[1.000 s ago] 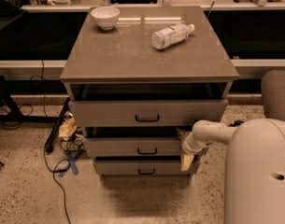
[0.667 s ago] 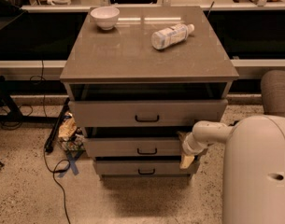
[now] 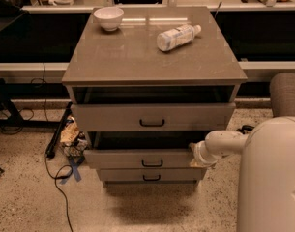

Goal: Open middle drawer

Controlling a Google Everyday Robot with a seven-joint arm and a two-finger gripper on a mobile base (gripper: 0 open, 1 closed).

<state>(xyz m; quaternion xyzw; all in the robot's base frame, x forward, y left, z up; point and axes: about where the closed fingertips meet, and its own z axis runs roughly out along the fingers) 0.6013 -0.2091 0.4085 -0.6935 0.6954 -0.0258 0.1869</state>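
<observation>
The grey-taupe cabinet has three drawers. The middle drawer stands pulled out a little, with a dark gap above its front panel, and its small black bar handle is at the centre. My gripper is at the right end of the middle drawer's front, on the end of my white arm, which reaches in from the right. The top drawer also stands partly out. The lowest drawer is shut.
A white bowl and a lying plastic bottle rest on the cabinet top. Cables and a crumpled bag lie on the floor at the left. My white body fills the lower right, with a grey chair behind it.
</observation>
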